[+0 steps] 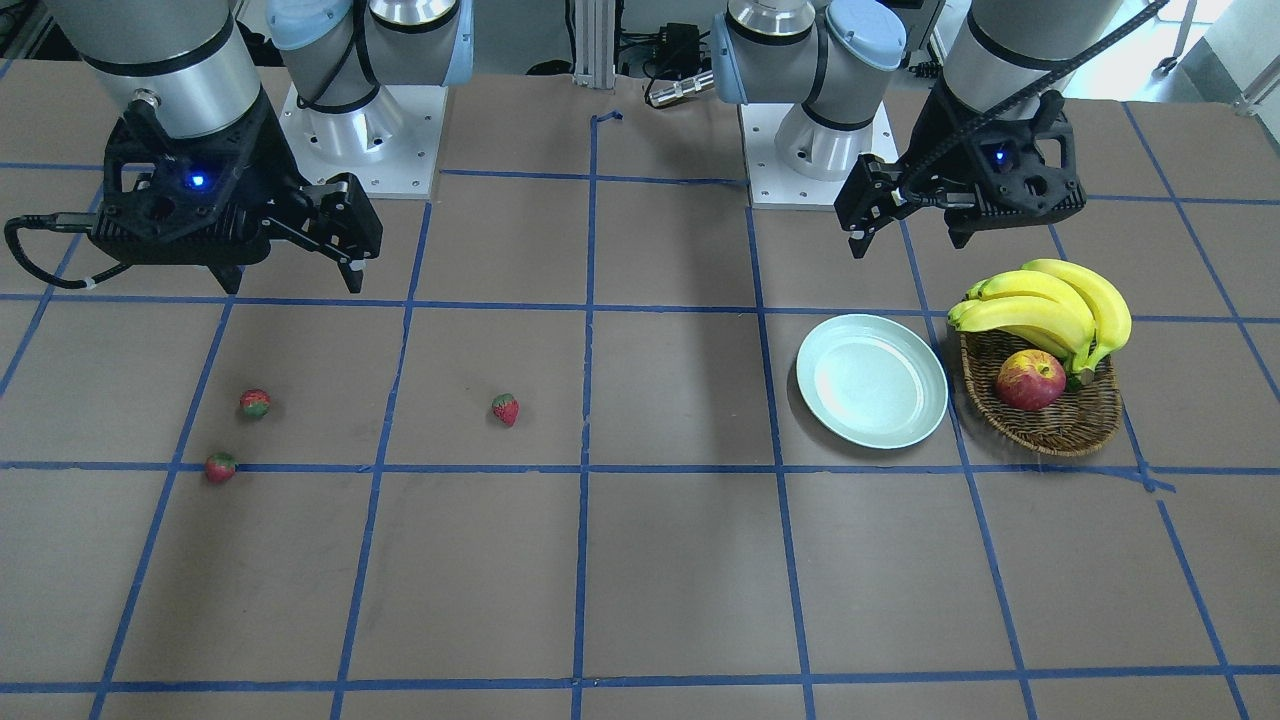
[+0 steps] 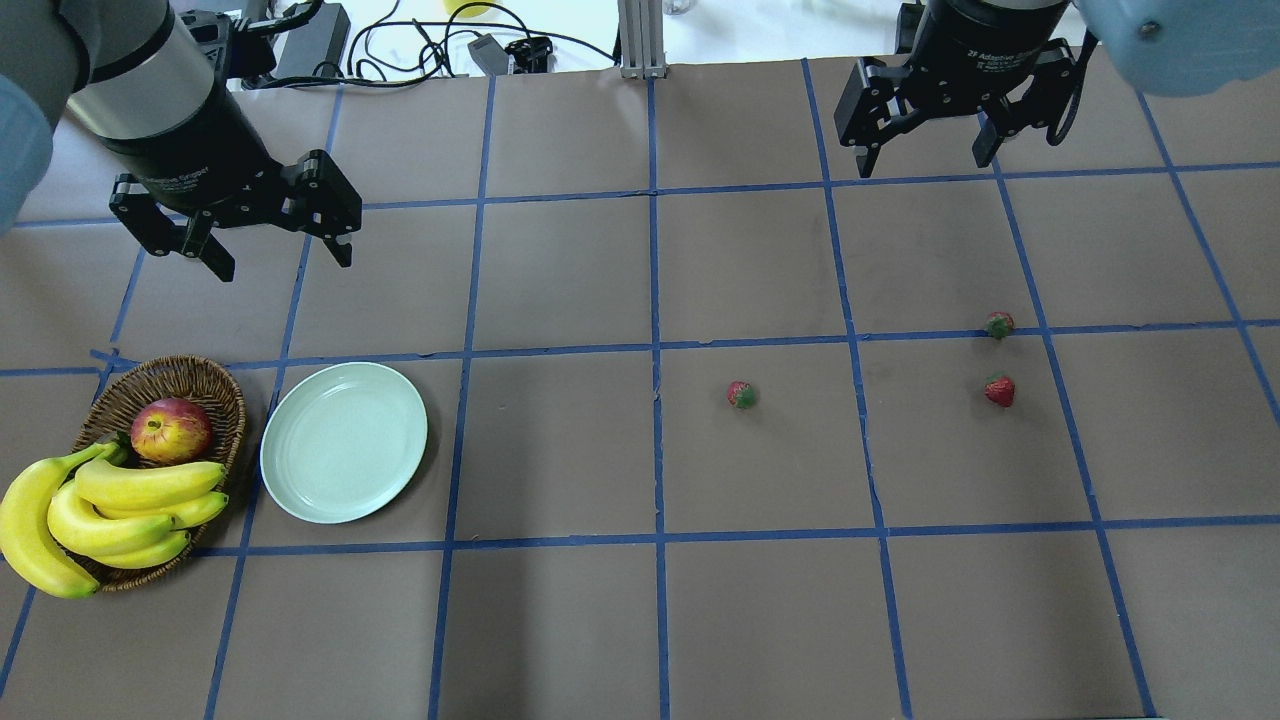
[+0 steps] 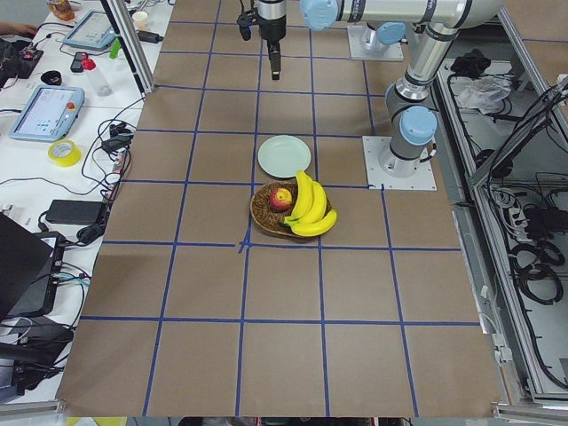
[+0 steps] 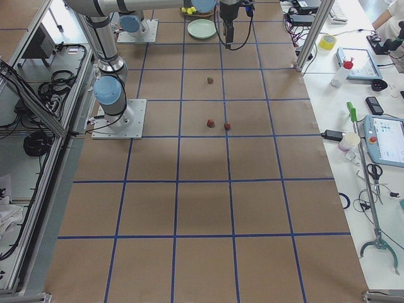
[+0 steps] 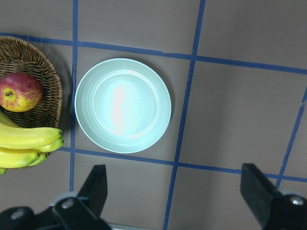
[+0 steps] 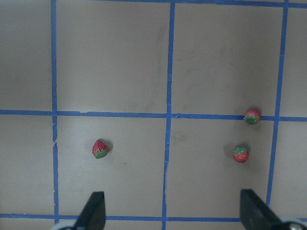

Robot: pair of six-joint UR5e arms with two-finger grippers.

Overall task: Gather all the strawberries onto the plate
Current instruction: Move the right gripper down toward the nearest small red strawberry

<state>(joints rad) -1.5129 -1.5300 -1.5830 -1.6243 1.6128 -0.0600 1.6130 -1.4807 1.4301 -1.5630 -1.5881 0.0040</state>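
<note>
Three strawberries (image 2: 741, 394) lie on the table (image 2: 560, 620), well apart from the plate (image 2: 344, 442) on its right, farthest two close together. Right gripper (image 2: 923, 160) hangs above, near them, jaws apart, empty. Left gripper (image 2: 283, 262) hangs near plate, jaws apart, empty.

Six cameras, one taped table (image 2: 560, 440).
Two face each other across it, two watch from its ends, farther off; wrist cameras look straight down, the left over the plate (image 5: 123, 105), the right over the strawberries (image 6: 99, 149).
</note>
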